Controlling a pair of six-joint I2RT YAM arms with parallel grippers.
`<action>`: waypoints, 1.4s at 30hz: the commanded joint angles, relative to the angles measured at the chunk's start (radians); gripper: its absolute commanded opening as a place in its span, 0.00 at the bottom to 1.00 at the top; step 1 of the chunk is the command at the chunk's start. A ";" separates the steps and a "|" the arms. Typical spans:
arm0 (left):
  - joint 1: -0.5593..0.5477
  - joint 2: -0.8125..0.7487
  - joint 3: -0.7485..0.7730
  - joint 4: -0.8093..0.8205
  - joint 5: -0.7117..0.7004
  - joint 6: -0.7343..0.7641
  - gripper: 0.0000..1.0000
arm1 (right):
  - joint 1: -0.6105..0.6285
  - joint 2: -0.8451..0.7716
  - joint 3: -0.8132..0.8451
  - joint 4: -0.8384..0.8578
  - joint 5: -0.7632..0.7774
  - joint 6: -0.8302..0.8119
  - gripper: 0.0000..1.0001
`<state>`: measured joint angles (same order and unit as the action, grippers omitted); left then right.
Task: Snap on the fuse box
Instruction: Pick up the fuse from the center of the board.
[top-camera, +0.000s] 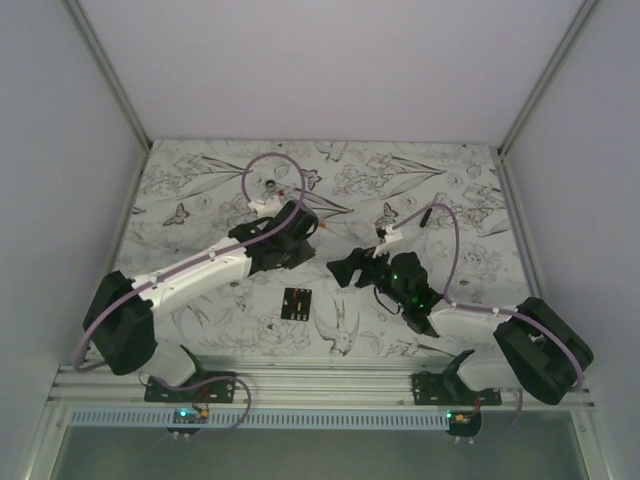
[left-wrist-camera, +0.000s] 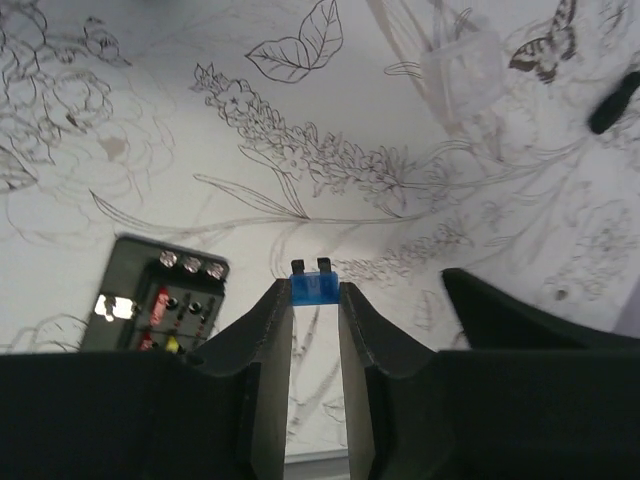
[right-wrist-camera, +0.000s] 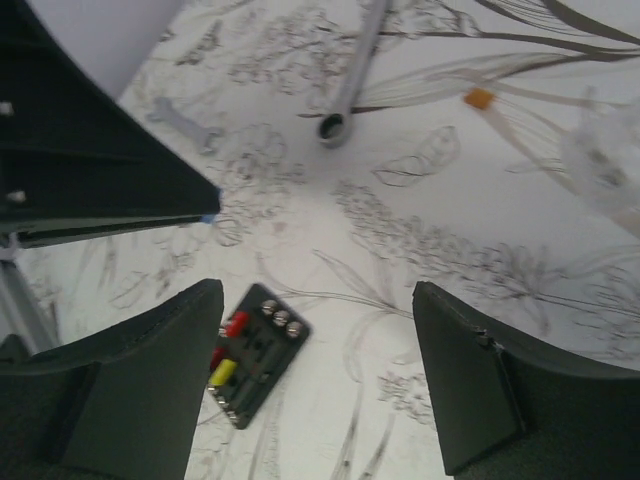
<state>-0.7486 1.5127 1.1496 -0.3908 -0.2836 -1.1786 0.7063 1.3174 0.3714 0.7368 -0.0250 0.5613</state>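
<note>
The fuse box (top-camera: 297, 303) is a small black block with red and yellow fuses, lying flat on the flower-print table between the two arms. It sits low and left of my left fingers (left-wrist-camera: 160, 300). My left gripper (left-wrist-camera: 314, 290) is shut on a small blue fuse (left-wrist-camera: 312, 288), held at the fingertips above the table, prongs pointing away. In the top view that gripper (top-camera: 285, 262) hovers just behind the box. My right gripper (right-wrist-camera: 315, 340) stands wide open above the table, and the fuse box (right-wrist-camera: 255, 350) lies close by its left finger (right-wrist-camera: 150, 380), untouched.
A long silver wrench (right-wrist-camera: 350, 70) and a small flat wrench (right-wrist-camera: 185, 122) lie farther back. An orange fuse (right-wrist-camera: 478, 98) lies near a clear plastic piece (right-wrist-camera: 600, 160), which also shows ahead of the left gripper (left-wrist-camera: 460, 60). White walls enclose the table.
</note>
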 joint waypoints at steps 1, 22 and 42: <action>-0.014 -0.069 -0.052 -0.005 -0.044 -0.229 0.16 | 0.077 -0.003 -0.025 0.233 0.061 -0.029 0.80; -0.069 -0.232 -0.125 -0.005 -0.096 -0.469 0.13 | 0.217 0.142 0.021 0.538 0.171 -0.011 0.50; -0.071 -0.225 -0.107 -0.001 -0.017 -0.517 0.12 | 0.228 0.232 0.052 0.586 0.172 -0.010 0.39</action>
<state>-0.8108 1.2907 1.0378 -0.3885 -0.3416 -1.6733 0.9264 1.5200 0.3939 1.2594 0.1146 0.5438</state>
